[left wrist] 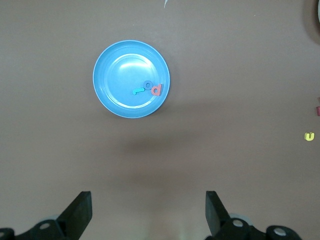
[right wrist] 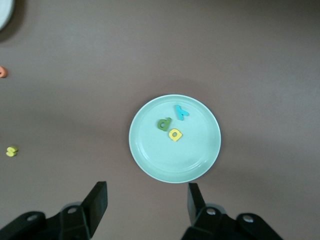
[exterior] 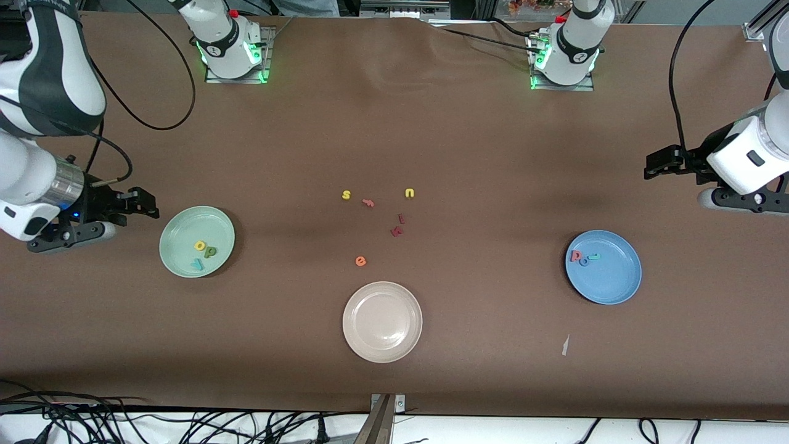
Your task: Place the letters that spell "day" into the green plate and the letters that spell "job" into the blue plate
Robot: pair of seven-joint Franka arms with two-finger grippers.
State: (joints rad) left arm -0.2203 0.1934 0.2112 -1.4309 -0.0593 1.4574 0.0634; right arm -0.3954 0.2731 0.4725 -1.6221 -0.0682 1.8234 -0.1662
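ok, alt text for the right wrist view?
A pale green plate on the brown table holds a green d, yellow a and teal y. The right gripper hangs over the table beside it, jaws open and empty.

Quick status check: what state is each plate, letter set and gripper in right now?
green plate: holds d, a, y
blue plate: holds j, o, b
beige plate: empty
leftover letters: loose on table
left gripper: open, empty
right gripper: open, empty
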